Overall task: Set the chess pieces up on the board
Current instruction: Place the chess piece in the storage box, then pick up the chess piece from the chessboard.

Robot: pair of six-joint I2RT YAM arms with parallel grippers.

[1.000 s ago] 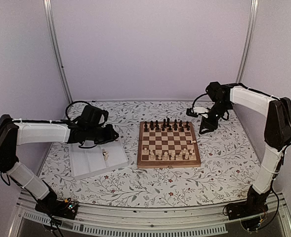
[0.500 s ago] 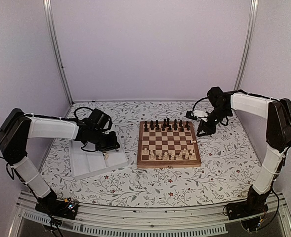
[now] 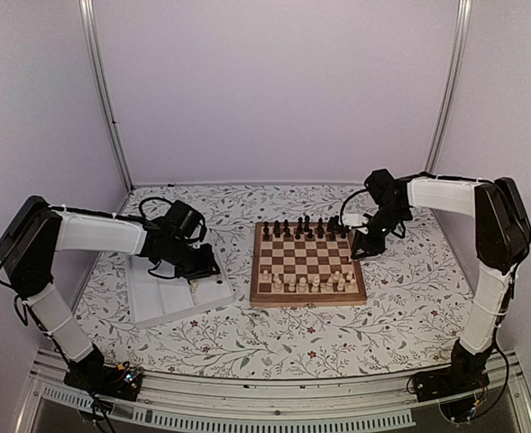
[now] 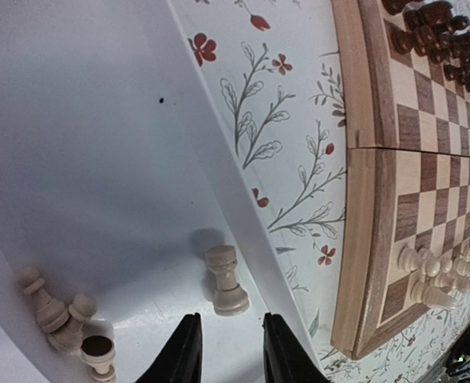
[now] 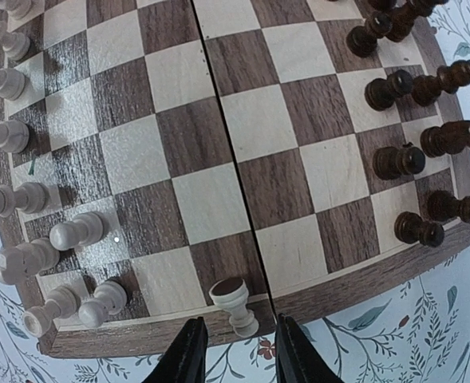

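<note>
**Two-arm robot: outward appearance**

Each arm has long white-covered links joined by bulky black joint housings, with thin black cables looping beside the wrists. The left gripper (image 4: 227,351) and right gripper (image 5: 233,351) each end in two slim, black, tapered fingers. Black bases sit bolted on a pale metal rail.

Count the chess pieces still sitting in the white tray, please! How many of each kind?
In the white tray, from the left wrist camera:
Pale rook, lying on its side: 1
Other small pale pieces, bunched in the corner: 3
Dark pieces: 0
Total: 4
</note>
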